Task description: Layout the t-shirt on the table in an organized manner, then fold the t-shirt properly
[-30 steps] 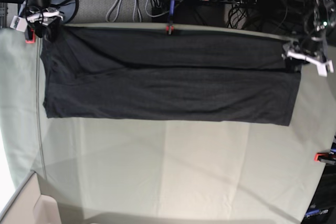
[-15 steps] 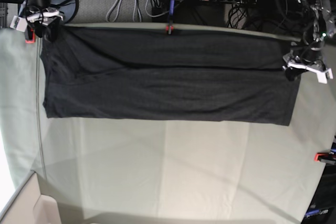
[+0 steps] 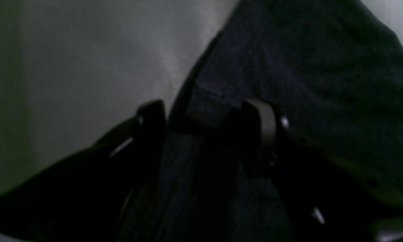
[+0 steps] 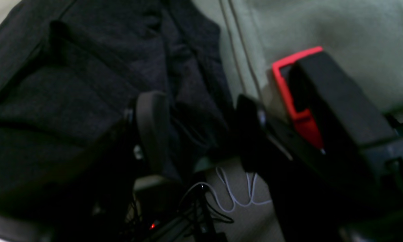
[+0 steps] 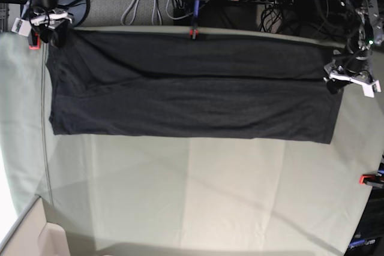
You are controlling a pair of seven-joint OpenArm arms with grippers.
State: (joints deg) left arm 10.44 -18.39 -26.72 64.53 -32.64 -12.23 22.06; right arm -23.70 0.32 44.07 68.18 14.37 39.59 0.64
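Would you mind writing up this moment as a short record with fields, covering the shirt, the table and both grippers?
garment: t-shirt, dark side up, no print showing
shape: long band stretched along the far edge of the table, one lengthwise fold line across it
left gripper: at the shirt's end on the base view's right, jaws either side of a fold of cloth, not yet gripping it
right gripper: at the opposite end, cloth between its jaws, beside a red clamp
near part of table: bare cloth, faint creases
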